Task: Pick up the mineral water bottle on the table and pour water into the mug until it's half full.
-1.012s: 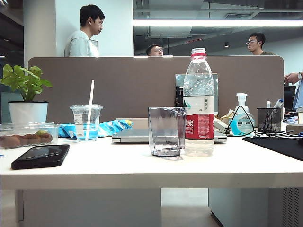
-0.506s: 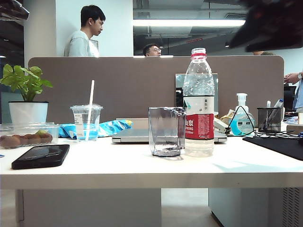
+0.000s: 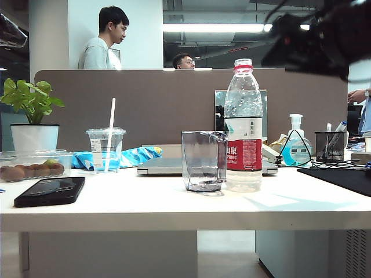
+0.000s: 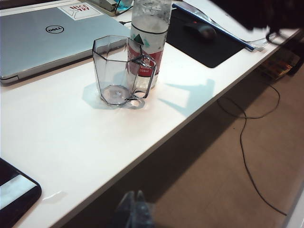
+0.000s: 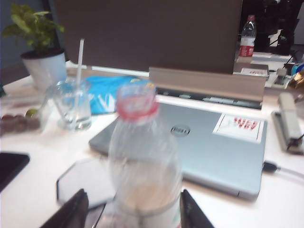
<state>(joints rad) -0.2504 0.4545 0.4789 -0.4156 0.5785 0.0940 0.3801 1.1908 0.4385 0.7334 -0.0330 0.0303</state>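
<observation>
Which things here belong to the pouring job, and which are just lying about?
Job:
- tall clear plastic mineral water bottle with red-and-white label
- clear greyish angular glass mug
- white table
- right pincer, open, straddling the bottle
- left pincer, off the table's edge

Lying about:
- silver laptop
- black phone
- plastic cup with straw
- potted plant

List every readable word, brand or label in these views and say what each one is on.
"PRING", with Chinese characters above it: red label of the tall clear plastic mineral water bottle.
"DELL": round logo on the closed silver laptop.
"NICE TRY": red print on the white sticker on that laptop's lid.
Small print on the white label of the clear plastic cup with a straw: too small to read.
Label on the far red-labelled bottle: too blurred.
</observation>
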